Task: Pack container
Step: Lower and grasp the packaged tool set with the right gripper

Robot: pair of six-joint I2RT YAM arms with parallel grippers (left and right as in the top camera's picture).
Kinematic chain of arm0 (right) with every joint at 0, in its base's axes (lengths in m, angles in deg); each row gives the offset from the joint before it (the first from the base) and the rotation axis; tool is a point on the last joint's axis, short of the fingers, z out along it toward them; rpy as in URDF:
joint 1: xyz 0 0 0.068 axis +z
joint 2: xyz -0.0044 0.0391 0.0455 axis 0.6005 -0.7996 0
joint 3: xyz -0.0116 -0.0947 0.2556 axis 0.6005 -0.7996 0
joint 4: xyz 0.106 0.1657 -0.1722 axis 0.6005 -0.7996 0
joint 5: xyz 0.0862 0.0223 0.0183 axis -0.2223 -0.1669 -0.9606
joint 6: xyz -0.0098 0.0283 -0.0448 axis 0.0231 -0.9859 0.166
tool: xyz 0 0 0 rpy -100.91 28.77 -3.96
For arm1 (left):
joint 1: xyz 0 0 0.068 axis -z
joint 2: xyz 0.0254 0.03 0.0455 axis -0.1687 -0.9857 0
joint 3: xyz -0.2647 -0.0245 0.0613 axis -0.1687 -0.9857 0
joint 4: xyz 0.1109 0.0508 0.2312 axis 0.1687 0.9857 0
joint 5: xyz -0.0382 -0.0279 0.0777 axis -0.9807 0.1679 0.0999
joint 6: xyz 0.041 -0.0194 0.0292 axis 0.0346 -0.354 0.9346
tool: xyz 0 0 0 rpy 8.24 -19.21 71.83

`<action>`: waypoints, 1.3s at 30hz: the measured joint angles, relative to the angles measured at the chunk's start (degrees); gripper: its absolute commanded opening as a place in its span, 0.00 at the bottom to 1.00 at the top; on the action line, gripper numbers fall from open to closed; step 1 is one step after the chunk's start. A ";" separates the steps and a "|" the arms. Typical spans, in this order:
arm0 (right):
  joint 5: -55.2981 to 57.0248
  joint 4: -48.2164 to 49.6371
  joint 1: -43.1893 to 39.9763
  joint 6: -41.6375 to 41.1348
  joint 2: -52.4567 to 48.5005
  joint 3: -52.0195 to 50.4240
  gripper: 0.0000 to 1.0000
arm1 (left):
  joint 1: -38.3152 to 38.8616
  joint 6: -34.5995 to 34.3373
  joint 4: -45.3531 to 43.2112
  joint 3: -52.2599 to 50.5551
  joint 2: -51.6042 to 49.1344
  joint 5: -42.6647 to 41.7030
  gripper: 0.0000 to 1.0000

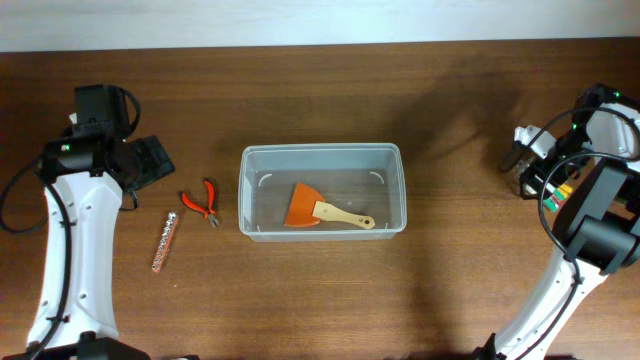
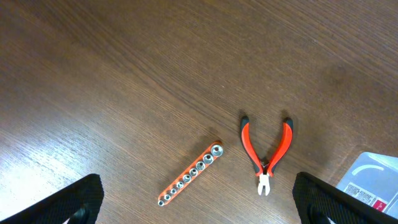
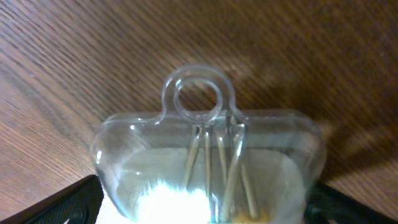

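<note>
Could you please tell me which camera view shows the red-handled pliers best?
The left wrist view: the pliers lie large and sharp there, both red handles and the pale tip plain. The overhead view shows them small, beside the container. The right wrist view does not show them.

Free room inside open-topped container [image 1: 320, 150] around scraper [image 1: 305, 206]
</note>
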 measured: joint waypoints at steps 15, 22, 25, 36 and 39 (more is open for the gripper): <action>0.46 2.01 -0.11 0.26 0.57 -1.70 0.66 | 0.00 0.00 -0.11 0.00 0.00 0.00 0.99; 0.42 1.81 -0.11 -0.13 0.76 -1.81 0.60 | 0.00 0.00 -0.13 0.00 0.00 0.00 0.99; 0.37 1.84 -0.11 -0.24 0.76 -1.81 0.56 | 0.00 0.00 -0.11 0.00 0.00 0.00 0.99; -0.11 1.68 -0.15 -0.87 0.81 -1.81 0.20 | 0.00 0.00 -0.11 0.00 0.00 0.00 0.99; -0.22 1.70 -0.15 -1.44 0.81 -1.81 0.04 | 0.00 0.00 -0.11 0.00 0.00 0.00 0.99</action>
